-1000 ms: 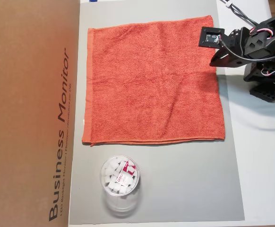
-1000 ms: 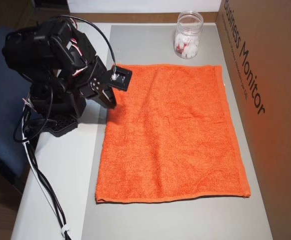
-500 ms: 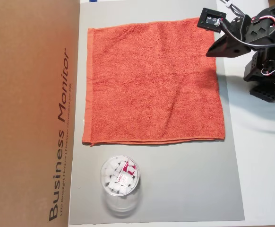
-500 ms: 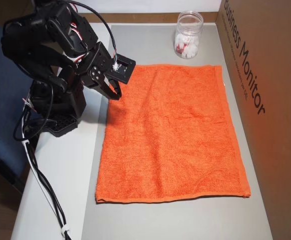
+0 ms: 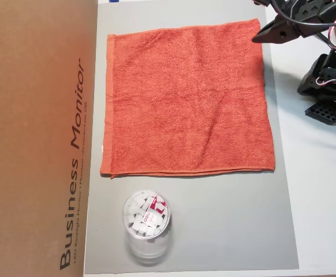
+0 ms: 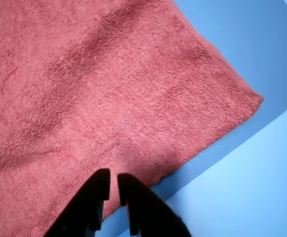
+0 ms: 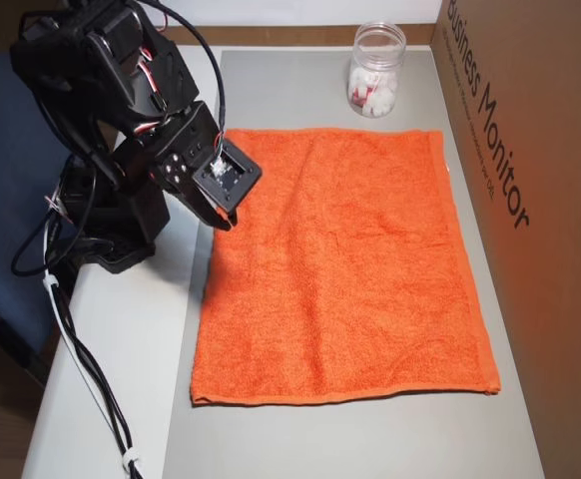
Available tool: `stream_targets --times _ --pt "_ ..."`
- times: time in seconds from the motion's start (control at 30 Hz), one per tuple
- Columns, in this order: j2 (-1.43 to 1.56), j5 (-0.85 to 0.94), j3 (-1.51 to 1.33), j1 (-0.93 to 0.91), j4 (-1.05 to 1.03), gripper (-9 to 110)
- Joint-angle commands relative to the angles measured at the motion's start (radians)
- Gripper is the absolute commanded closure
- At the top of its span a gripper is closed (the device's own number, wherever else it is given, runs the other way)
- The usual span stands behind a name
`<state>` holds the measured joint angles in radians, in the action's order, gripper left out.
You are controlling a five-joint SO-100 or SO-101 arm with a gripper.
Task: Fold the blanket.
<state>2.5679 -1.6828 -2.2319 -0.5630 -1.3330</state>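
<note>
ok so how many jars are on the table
1. The clear plastic jar stands on the grey mat, apart from the blanket, beside the cardboard box. It shows in both overhead views; another behind the box could be hidden.

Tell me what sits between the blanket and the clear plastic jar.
Nothing: in an overhead view, only a bare strip of grey mat separates the blanket from the jar.

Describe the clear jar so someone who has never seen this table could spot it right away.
Find the tall brown cardboard box printed "Business Monitor", then the grey mat beside it. Past the orange-red blanket stands the jar, apart from the cloth. It is the only transparent, round thing, holding white pieces.
</note>
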Motion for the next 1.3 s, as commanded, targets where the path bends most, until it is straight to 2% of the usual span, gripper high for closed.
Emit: stream_targets --times 0.0,0.6,1.27 --pt "-0.017 -0.005 0.066 -0.052 -0.003 102" --pt "-0.100 -0.005 0.129 -0.327 0.002 102" --pt "-0.337 0.011 0.290 -0.518 -0.002 100"
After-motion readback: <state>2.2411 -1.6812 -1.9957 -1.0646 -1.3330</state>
